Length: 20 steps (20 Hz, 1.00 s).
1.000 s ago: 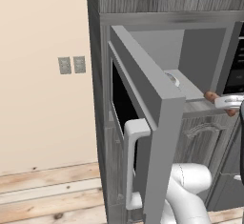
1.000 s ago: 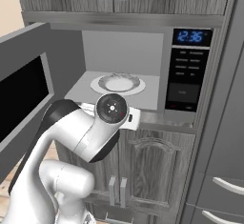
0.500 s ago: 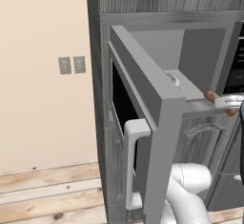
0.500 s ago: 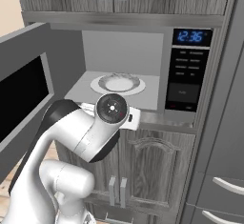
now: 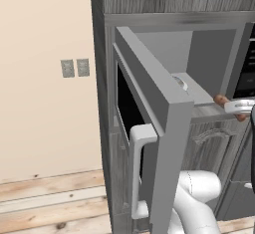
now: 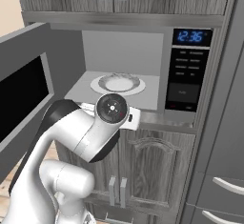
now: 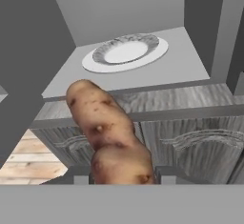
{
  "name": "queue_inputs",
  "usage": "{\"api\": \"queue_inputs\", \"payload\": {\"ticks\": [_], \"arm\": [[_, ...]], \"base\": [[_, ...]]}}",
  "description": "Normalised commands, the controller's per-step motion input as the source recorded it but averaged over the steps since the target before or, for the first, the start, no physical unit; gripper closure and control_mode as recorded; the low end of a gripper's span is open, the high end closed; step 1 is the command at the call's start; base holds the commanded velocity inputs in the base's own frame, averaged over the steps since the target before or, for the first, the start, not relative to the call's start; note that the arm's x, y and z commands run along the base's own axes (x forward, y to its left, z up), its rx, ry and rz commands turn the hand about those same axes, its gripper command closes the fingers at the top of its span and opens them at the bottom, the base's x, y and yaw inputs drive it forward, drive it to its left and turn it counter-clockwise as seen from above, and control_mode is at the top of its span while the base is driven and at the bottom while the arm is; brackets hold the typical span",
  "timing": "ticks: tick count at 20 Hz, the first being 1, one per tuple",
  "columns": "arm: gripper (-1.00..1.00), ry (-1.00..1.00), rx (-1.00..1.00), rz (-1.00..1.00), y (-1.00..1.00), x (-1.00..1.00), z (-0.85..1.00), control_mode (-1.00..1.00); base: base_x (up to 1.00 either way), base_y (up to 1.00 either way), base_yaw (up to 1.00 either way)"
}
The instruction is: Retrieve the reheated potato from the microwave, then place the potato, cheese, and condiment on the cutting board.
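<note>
Potato (image 7: 112,137) pinched in pincer (image 7: 121,178), lower centre of hand view, outside the open microwave (image 6: 143,51); plate (image 7: 125,52) inside sits bare. Retrieval looks done; cutting-board placements remain.

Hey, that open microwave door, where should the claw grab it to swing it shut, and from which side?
Grip the microwave door's pale vertical bar handle near mid-height, coming from the door's outer face, the left. The bar stands off the door, leaving a gap for fingers. The claw holds the potato, so free it first.
</note>
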Motion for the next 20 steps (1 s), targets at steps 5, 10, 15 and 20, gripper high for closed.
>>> {"api": "queue_inputs", "payload": {"ticks": [5, 10, 15, 20], "arm": [[1.0, 0.0, 0.0, 0.0, 0.0, 0.0, 0.0, 1.0], [1.0, 0.0, 0.0, 0.0, 0.0, 0.0, 0.0, 1.0], [1.0, 0.0, 0.0, 0.0, 0.0, 0.0, 0.0, 1.0], [1.0, 0.0, 0.0, 0.0, 0.0, 0.0, 0.0, 1.0]], "base": [[0.0, 0.0, 0.0], [0.0, 0.0, 0.0], [-0.47, -0.1, 0.01], [-0.82, -0.2, -0.04]]}}
